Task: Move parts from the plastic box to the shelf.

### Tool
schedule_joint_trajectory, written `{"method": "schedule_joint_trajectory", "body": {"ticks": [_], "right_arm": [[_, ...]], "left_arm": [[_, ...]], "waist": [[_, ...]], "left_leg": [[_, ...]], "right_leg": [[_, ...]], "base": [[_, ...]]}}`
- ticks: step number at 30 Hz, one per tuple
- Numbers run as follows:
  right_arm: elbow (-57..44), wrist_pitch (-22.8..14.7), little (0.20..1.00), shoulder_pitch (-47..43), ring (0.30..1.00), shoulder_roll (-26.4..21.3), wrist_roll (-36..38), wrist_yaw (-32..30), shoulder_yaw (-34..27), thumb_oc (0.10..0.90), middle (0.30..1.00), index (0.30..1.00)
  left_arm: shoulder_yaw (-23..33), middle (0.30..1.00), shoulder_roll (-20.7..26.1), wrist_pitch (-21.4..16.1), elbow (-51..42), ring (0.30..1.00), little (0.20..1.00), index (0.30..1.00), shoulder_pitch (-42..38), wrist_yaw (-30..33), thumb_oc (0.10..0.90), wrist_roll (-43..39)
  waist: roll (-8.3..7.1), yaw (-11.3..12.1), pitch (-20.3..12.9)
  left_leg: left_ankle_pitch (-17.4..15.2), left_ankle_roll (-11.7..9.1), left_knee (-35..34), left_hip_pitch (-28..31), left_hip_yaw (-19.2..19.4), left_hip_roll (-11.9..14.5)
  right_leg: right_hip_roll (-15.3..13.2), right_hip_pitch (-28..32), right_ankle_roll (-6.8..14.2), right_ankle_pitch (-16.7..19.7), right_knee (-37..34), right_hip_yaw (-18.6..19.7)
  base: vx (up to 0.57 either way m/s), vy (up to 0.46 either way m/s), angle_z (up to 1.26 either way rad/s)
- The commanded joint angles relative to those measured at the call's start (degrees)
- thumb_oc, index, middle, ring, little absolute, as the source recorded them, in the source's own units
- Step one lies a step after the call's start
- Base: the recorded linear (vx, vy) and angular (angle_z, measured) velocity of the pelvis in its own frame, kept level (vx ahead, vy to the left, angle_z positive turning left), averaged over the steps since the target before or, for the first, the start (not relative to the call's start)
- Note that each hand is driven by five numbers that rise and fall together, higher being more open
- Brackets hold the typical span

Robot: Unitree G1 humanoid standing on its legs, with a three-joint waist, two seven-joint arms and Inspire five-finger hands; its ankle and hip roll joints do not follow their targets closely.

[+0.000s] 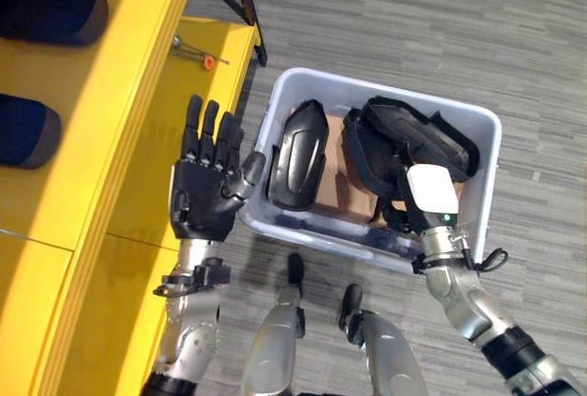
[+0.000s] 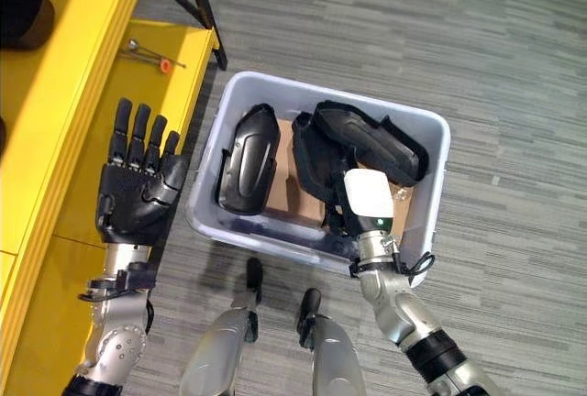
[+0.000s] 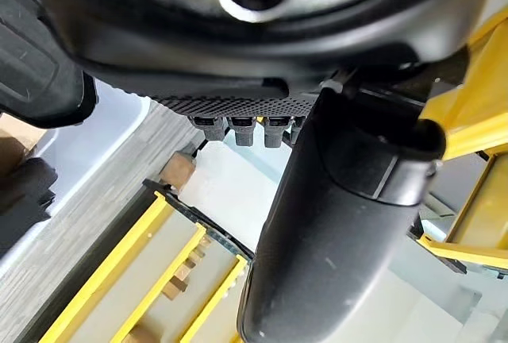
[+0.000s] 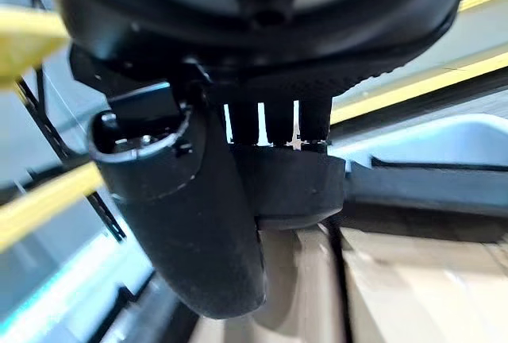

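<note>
Grey carpeted floor beside yellow shelf (image 1: 110,75) | right robot hand (image 1: 431,196) reached down into plastic box (image 1: 481,130) — fingers closed | strapped black part (image 1: 404,139) is in its grip; a firm hold should be secured before lifting | left robot hand (image 1: 206,176) held open, empty, beside box | second black part (image 1: 298,153) rests near it.

Black parts (image 1: 298,153) lie in the plastic box (image 1: 477,121) beside the yellow shelf (image 1: 128,38).
</note>
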Motion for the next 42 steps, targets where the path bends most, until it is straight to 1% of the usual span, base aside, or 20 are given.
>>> {"method": "schedule_joint_trajectory", "body": {"ticks": [1, 3, 9, 11, 13, 15, 16, 17, 19, 22, 23, 25, 28, 32, 33, 34, 36, 37, 39, 42], "right_arm": [[-4.69, -6.31, 0.3, 0.02, 0.3, 0.12, 0.93, -1.06, -0.89, 0.4, 0.3, 0.3], [-6.56, -8.07, 0.3, 1.08, 0.3, 0.36, 1.75, 0.23, -1.37, 0.4, 0.3, 0.3], [-9.41, -9.1, 0.3, 2.74, 0.3, 1.27, 3.67, 3.98, -1.21, 0.4, 0.3, 0.3], [-10.43, -9.14, 0.3, 3.56, 0.3, 1.45, 3.88, 4.53, -1.44, 0.4, 0.3, 0.3], [-11.78, -9.28, 0.3, 5.25, 0.3, 1.27, 4.32, 4.88, -2.35, 0.4, 0.3, 0.3], [-12.11, -9.55, 0.3, 6.11, 0.3, 0.83, 4.71, 3.96, -2.3, 0.4, 0.3, 0.3], [-11.86, -10.01, 0.3, 6.28, 0.3, 0.76, 4.69, 3.52, -2.24, 0.4, 0.3, 0.3], [-11.43, -11.35, 0.3, 6.28, 0.3, 0.75, 4.64, 2.59, -2.15, 0.4, 0.3, 0.3], [-11.86, -12.07, 0.3, 6.21, 0.3, 0.75, 4.34, 1.41, -2.39, 0.4, 0.3, 0.3], [-13.43, -11.86, 0.3, 6.3, 0.3, 0.87, 4.12, 0.36, -3.19, 0.4, 0.3, 0.3], [-14.38, -12.51, 0.3, 6.53, 0.3, 0.69, 4.41, -0.27, -3.96, 0.4, 0.3, 0.3], [-14.95, -14.14, 0.3, 6.86, 0.3, 0.36, 4.95, -0.89, -4.99, 0.4, 0.3, 0.3], [-17.61, -16.22, 0.3, 7.9, 0.3, -0.73, 5.88, -1.05, -7.03, 0.4, 0.3, 0.3], [-20.05, -15.66, 0.3, 8.49, 0.3, -1.5, 6.24, -1.72, -9.04, 0.4, 0.3, 0.3], [-20.48, -15.39, 0.3, 8.59, 0.3, -1.54, 5.71, -2.32, -9.37, 0.4, 0.3, 0.3], [-21.09, -14.43, 0.3, 8.97, 0.3, -1.38, 5.0, -4.0, -10.1, 0.4, 0.3, 0.3], [-21.13, -14.4, 0.3, 9.06, 0.3, -1.2, 4.92, -4.28, -10.38, 0.4, 0.3, 0.3], [-21.17, -14.65, 0.3, 9.22, 0.3, -0.94, 4.98, -4.96, -10.9, 0.4, 0.3, 0.3], [-22.59, -17.18, 0.3, 9.56, 0.3, -0.59, 4.72, -6.4, -12.24, 0.4, 0.3, 0.3], [-24.28, -18.93, 0.3, 9.71, 0.3, -0.65, 4.57, -6.63, -12.66, 0.4, 0.3, 0.3]], "left_arm": [[1.19, 1.0, -0.18, -2.1, -4.69, 1.0, 1.0, 1.0, 1.13, -0.79, 0.9, 5.95], [1.51, 1.0, -0.31, -1.41, -4.69, 1.0, 1.0, 1.0, 2.52, -0.09, 0.9, 6.69], [2.63, 1.0, -1.36, -0.32, -4.84, 1.0, 1.0, 1.0, 6.57, 0.87, 0.9, 6.76], [2.66, 1.0, -1.49, -0.26, -4.55, 1.0, 1.0, 1.0, 7.14, 0.03, 0.9, 6.64], [2.66, 1.0, -1.45, -0.37, -4.02, 1.0, 1.0, 1.0, 7.58, -1.86, 0.9, 5.39], [2.04, 1.0, -0.87, -1.08, -3.13, 1.0, 1.0, 1.0, 6.93, -2.96, 0.9, 4.21], [1.86, 1.0, -0.72, -1.25, -3.04, 1.0, 1.0, 1.0, 6.67, -3.04, 0.9, 4.03], [1.11, 1.0, -0.6, -1.69, -3.35, 1.0, 1.0, 1.0, 6.01, -2.32, 0.9, 4.46], [0.43, 1.0, -0.71, -1.14, -3.88, 1.0, 1.0, 1.0, 5.4, -2.03, 0.9, 4.72], [-0.71, 1.0, -0.59, 0.95, -4.72, 1.0, 1.0, 1.0, 4.54, -1.46, 0.9, 5.71], [-1.7, 1.0, -0.17, 1.4, -5.05, 1.0, 1.0, 1.0, 3.9, -2.8, 0.9, 9.92], [-2.73, 1.0, 0.51, 1.93, -5.64, 1.0, 1.0, 1.0, 3.63, -4.09, 0.9, 11.88], [-4.02, 1.0, 2.25, 3.12, -6.6, 1.0, 1.0, 1.0, 3.09, -4.41, 0.9, 13.77], [-5.65, 1.0, 4.74, 4.57, -7.88, 1.0, 1.0, 1.0, 2.84, -5.84, 0.9, 13.14], [-5.93, 1.0, 5.06, 5.09, -8.32, 1.0, 1.0, 1.0, 2.89, -5.94, 0.9, 11.59], [-6.55, 1.0, 6.0, 5.87, -8.84, 1.0, 1.0, 1.0, 3.04, -6.89, 0.9, 10.67], [-6.76, 1.0, 6.15, 5.93, -8.89, 1.0, 1.0, 1.0, 3.14, -7.19, 0.9, 10.65], [-7.07, 1.0, 6.47, 5.87, -9.04, 1.0, 1.0, 1.0, 3.56, -8.34, 0.9, 10.82], [-7.08, 1.0, 7.57, 5.09, -10.22, 1.0, 1.0, 1.0, 4.93, -8.48, 0.9, 11.04], [-6.67, 1.0, 8.16, 4.22, -10.3, 1.0, 1.0, 1.0, 5.35, -7.65, 0.9, 11.65]], "waist": [[-1.32, 0.11, -10.11], [-1.24, 0.2, -10.97], [-0.77, 1.15, -12.26], [-0.5, 0.81, -12.52], [-0.43, -0.49, -12.94], [-1.1, -1.97, -13.1], [-1.39, -2.35, -13.23], [-2.46, -3.26, -13.75], [-3.11, -3.91, -14.44], [-3.55, -5.09, -16.23], [-3.53, -5.77, -17.45], [-3.29, -6.37, -18.53], [-1.98, -7.43, -20.12], [-1.12, -8.24, -20.82], [-1.06, -8.24, -20.9], [-1.2, -7.96, -21.26], [-1.24, -7.85, -21.33], [-1.28, -7.46, -21.53], [-1.65, -6.17, -21.71], [-1.98, -5.42, -21.52]], "left_leg": [[-2.78, -0.87, -1.2, 2.23, -1.9, -1.17], [-2.82, -1.01, -1.18, 2.89, -2.61, -1.33], [-1.46, -1.91, -1.98, 3.02, -4.14, -1.32], [-0.6, -2.65, -2.66, 2.73, -1.15, -0.22], [-0.53, -3.34, -2.38, 2.87, 6.54, 1.94], [-3.02, -2.82, 0.91, 3.76, 12.47, 3.67], [-4.16, -2.44, 2.23, 4.02, 13.69, 4.2], [-7.85, -2.3, 6.71, 5.66, 15.22, 5.4], [-8.78, -2.14, 10.13, 7.23, 16.86, 7.04], [-7.17, -3.19, 13.13, 10.87, 18.36, 9.73], [-6.17, -4.0, 14.12, 13.26, 18.65, 10.84], [-5.6, -4.55, 14.72, 14.74, 18.85, 11.28], [-5.51, -4.65, 11.34, 16.6, 19.36, 10.45], [-8.22, -3.36, 5.97, 17.79, 21.74, 8.82], [-8.88, -2.93, 4.76, 17.89, 21.97, 8.24], [-11.1, -1.63, 2.07, 18.03, 22.26, 6.82], [-11.25, -1.51, 1.54, 18.21, 22.21, 6.56], [-11.31, -1.42, 0.6, 18.51, 22.05, 6.06], [-11.62, -0.82, -1.03, 19.57, 21.52, 4.43], [-12.3, -0.19, -1.23, 19.93, 21.27, 3.5]], "right_leg": [[0.06, 3.01, 2.14, 4.18, -6.33, 0.3], [0.22, 4.54, 1.91, 3.9, -6.88, 0.19], [0.72, 7.23, 1.48, 3.09, -7.57, 0.11], [0.57, 8.07, 1.54, 2.87, -8.12, -1.29], [-0.52, 9.06, 1.84, 2.93, -9.3, -4.69], [-2.33, 9.05, 1.85, 3.02, -9.31, -7.26], [-2.81, 8.88, 1.78, 3.06, -9.21, -7.74], [-4.19, 9.01, 2.07, 2.38, -8.8, -8.15], [-4.95, 8.84, 1.79, 2.55, -8.62, -9.19], [-5.32, 8.64, 0.96, 2.67, -8.51, -10.57], [-5.42, 8.49, 0.5, 2.8, -8.63, -11.04], [-5.54, 8.23, 0.27, 3.0, -8.82, -11.11], [-6.2, 7.83, 1.26, 4.04, -9.31, -10.94], [-8.23, 8.49, 3.54, 5.89, -10.12, -11.01], [-8.81, 8.81, 4.22, 6.46, -10.51, -11.05], [-10.27, 9.86, 5.91, 7.99, -11.56, -11.33], [-10.44, 10.12, 6.2, 8.28, -11.82, -11.49], [-10.71, 10.47, 6.89, 8.94, -12.42, -11.98], [-11.46, 11.11, 8.73, 11.37, -14.34, -13.82], [-12.05, 10.71, 9.69, 13.14, -15.16, -14.74]], "base": [[0.05, -0.074, -0.02], [0.04, -0.055, 0.01], [0.02, -0.016, 0.03], [-0.02, -0.013, 0.06], [-0.1, -0.023, 0.31], [-0.12, -0.025, 0.85], [-0.1, -0.004, 1.14], [-0.08, 0.016, 1.0], [-0.09, 0.049, 0.55], [-0.06, 0.129, 0.58], [-0.04, 0.175, 0.9], [-0.06, 0.209, 0.86], [-0.1, 0.317, 0.51], [-0.11, 0.268, 0.29], [-0.26, 0.413, 0.44], [-0.24, 0.36, 0.26], [-0.14, 0.193, 0.19], [-0.18, 0.184, 0.37], [-0.25, 0.232, 0.32], [-0.2, 0.141, 0.18]]}}
